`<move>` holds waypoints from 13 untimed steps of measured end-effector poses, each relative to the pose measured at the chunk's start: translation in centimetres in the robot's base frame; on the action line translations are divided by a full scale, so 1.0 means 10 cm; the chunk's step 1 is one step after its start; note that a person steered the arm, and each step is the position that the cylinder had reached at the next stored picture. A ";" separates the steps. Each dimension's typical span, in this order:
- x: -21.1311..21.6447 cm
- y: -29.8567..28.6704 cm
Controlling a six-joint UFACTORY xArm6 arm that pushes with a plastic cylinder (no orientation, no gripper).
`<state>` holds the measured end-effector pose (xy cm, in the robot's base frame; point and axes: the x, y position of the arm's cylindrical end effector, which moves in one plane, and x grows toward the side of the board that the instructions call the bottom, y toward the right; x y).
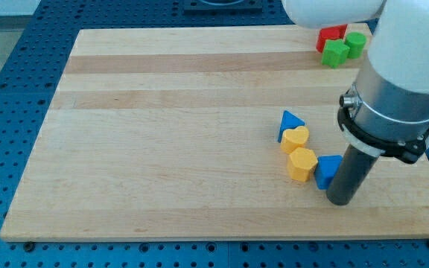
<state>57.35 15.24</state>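
Tip: my tip (342, 202) sits at the rod's lower end, on the board, toward the view's bottom right. No jaws fitted, so nothing to open or close; bare rod only.
Tip contact: touching, or as good as touching, the blue block (327, 171) on that block's right side. A hairline gap can't be ruled out from this angle.
Blue block: shape unclear, partly hidden by the rod; looks wedge-like.
Adjacent blocks: yellow hexagon block (302, 164) just left of the blue one, touching it. Yellow heart block (296, 138) directly above the hexagon, touching. Blue triangle block (289, 123) above that, against the heart. The four form a tight chain running up and to the left.
Far group: red block (331, 36), green star block and a second green block (356, 44) clustered at the view's top right, well apart from the tip. Red block partly cut off by the arm body.
Board: wooden board (162, 134), light grain, lying on a blue perforated table (6, 67).
Step in hand: appears to be contact w/ the blue block at the chain's lower end; judgement only.
Markings: none legible. No brand, label or writing seen on blocks, board or arm.
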 end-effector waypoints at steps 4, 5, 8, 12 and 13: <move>-0.68 -0.03; -0.73 -0.17; -0.76 -0.45; -1.21 -0.27; -1.32 -0.09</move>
<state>44.17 14.30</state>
